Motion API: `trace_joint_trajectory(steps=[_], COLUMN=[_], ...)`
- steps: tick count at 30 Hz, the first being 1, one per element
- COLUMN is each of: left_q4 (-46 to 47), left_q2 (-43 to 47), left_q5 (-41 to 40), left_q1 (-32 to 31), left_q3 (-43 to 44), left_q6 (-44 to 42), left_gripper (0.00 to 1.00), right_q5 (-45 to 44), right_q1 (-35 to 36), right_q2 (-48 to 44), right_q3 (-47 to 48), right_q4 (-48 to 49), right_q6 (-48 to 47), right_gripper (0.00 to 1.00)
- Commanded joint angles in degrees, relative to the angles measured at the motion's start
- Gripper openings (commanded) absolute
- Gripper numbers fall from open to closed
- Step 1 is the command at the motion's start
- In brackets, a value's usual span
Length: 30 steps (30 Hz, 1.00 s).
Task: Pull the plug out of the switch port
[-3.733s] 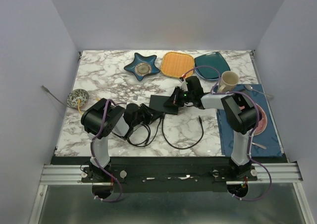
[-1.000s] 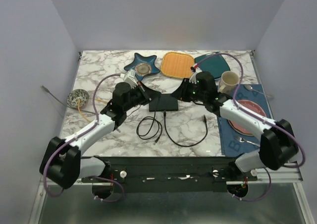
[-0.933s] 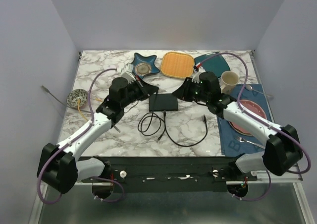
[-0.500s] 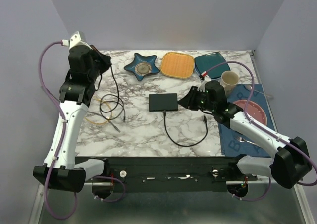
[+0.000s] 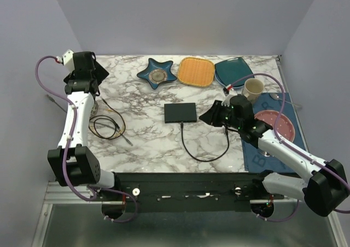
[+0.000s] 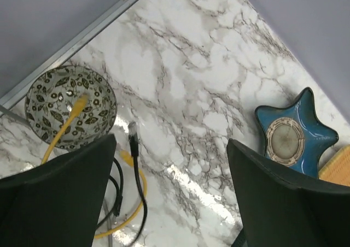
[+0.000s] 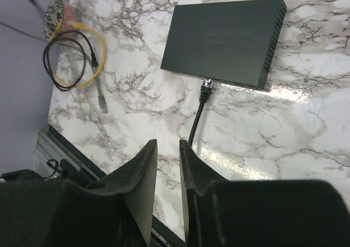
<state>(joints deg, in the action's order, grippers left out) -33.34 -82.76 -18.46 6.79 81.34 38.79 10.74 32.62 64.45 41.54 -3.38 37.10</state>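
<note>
Lying flat mid-counter (image 5: 142,143): switch (image 5: 180,112), one plug (image 7: 205,90) seated in its near edge — black cable (image 5: 205,155) trailing off. Left pincer (image 6: 169,198) spread wide, empty, over far-left corner. Right pincer (image 7: 168,165) nearly pressed together, holding nothing, beside the switch.

Your two arms are built alike — white link shells between bulky matte black joint housings, each bolted to a black base on the silver rail along the near edge of the tabletop. A purple cable loops loose along each arm, ending in a small white connector block near the wrist, and you can see green indicator lights glowing on the right arm's wrist housing. The left gripper (image 6: 169,192) has broad, flat black fingers with squared edges — the right gripper (image 7: 168,189) shows the same broad, flat black ones.
</note>
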Motion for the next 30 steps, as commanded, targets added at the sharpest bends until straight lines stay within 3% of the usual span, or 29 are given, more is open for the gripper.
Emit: trace_joint_trajectory(steps=[1, 5, 7, 10, 13, 16, 20, 30], left_q4=[5.92, 6.71, 7.06, 6.10, 7.23, 8.38, 22.30, 19.54], left_q2=[8.14, 10.16, 11.22, 11.74, 12.01, 12.10, 13.85, 15.17], left_q5=[2.37, 8.08, 8.62, 2.56, 4.12, 10.68, 27.19, 29.53], left_q1=[0.16, -1.42, -6.24, -17.22, -23.72, -26.20, -27.52, -33.50], left_q3=[-3.03, -6.10, -9.09, -12.69, -15.68, -16.74, -21.21, -19.29], left_q6=[0.32, 2.78, 4.19, 8.04, 13.66, 17.28, 20.34, 17.81], left_gripper=[0.99, 0.99, 0.99, 0.99, 0.99, 0.99, 0.99, 0.99], right_q5=[-2.04, -1.69, -1.69, -2.13, -2.74, -3.36, -4.24, -5.12], right_q1=[-0.01, -0.01, 0.07, 0.42, 0.69, 0.78, 0.78, 0.95], right_q2=[0.41, 2.87, 3.75, 4.90, 4.64, 3.50, 2.00, -0.11], right_q3=[0.64, 2.31, 2.93, 4.07, 4.51, 4.43, 4.08, 3.11], right_q4=[-0.31, -0.05, 0.12, 0.21, -0.22, -0.84, -1.46, -2.42], right_q6=[-2.03, -2.30, -2.39, -3.00, -3.53, -3.79, -3.70, -3.27], right_gripper=[0.31, 0.31, 0.31, 0.31, 0.31, 0.31, 0.31, 0.32])
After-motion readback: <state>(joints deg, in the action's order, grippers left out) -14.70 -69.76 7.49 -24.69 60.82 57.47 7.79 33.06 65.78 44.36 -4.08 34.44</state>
